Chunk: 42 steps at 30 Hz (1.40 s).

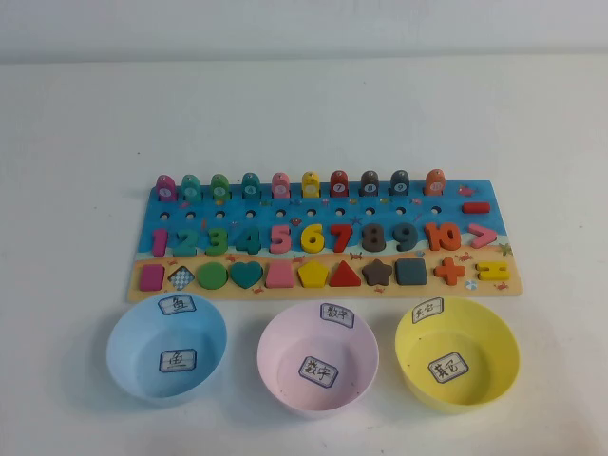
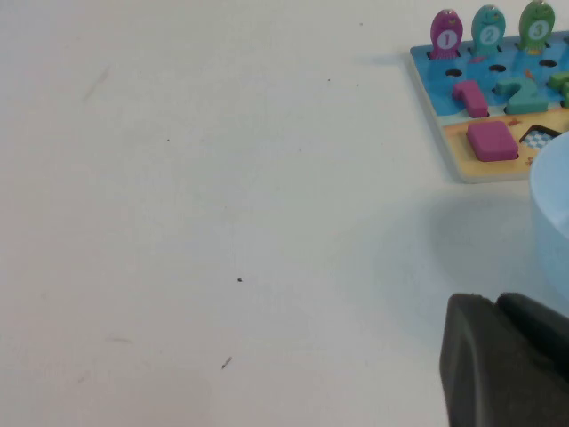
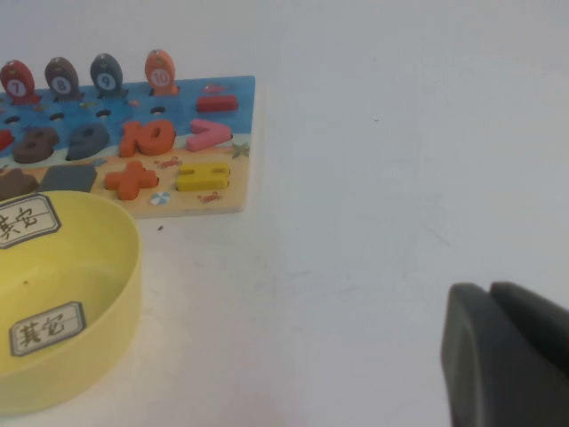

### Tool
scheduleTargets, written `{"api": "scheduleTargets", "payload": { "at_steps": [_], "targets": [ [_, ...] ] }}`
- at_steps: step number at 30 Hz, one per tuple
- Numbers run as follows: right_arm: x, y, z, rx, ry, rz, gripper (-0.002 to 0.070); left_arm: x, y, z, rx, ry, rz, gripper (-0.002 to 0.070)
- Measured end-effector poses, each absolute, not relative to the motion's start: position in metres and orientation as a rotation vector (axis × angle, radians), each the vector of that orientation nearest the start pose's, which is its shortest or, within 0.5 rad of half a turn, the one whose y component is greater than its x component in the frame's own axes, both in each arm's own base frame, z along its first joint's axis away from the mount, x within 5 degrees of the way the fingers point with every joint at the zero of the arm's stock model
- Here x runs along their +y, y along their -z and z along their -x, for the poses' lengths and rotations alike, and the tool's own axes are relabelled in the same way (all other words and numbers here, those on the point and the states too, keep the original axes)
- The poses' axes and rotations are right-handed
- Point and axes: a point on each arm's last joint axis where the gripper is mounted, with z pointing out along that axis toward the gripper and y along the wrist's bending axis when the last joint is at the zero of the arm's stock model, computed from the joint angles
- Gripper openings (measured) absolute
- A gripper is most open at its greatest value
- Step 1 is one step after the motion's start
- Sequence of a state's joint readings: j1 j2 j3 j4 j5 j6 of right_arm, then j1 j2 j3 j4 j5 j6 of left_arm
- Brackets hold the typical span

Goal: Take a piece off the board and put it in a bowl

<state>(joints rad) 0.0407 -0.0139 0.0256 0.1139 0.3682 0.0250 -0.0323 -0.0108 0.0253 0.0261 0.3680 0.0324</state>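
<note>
The board (image 1: 494,193) lies flat across the middle of the table with its digits, shapes and pegs in place. The piece, a magenta "1" (image 1: 160,240), sits in its slot at the board's left end, also seen in the left wrist view (image 2: 469,98). In front of the board's middle stands the pink bowl (image 1: 275,356), holding nothing. My left gripper (image 2: 498,301) is shut and holds nothing, over bare table left of the board. The right gripper (image 3: 491,289) is shut too, holding nothing, over bare table right of the board. Neither arm shows in the high view.
A light blue bowl (image 1: 123,351) stands left of the pink one and a yellow bowl (image 1: 494,366) right of it, both with nothing inside. A magenta square tile (image 2: 491,140) sits below the "1". White table surrounds the board on all sides.
</note>
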Motion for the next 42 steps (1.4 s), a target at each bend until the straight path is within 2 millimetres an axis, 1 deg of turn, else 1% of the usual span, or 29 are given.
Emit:
{"api": "scheduleTargets", "payload": {
  "at_steps": [32, 39, 41, 42],
  "targets": [
    [0.006, -0.172, -0.052, 1.863, -0.157, -0.056, -0.0017, 0.000, -0.173, -0.053, 1.858, -0.043, -0.088, -0.0005],
    [0.006, -0.172, -0.052, 1.863, -0.157, -0.056, -0.0017, -0.003, -0.183, -0.055, 1.744, 0.053, -0.011, -0.0004],
    [0.006, -0.172, -0.052, 1.863, -0.157, -0.056, -0.0017, -0.004, -0.188, -0.056, 1.692, 0.147, 0.079, -0.0005],
    [0.006, -0.172, -0.052, 1.863, -0.157, -0.056, -0.0017, -0.004, -0.190, -0.056, 1.660, 0.226, 0.154, -0.0005]
  ]
}}
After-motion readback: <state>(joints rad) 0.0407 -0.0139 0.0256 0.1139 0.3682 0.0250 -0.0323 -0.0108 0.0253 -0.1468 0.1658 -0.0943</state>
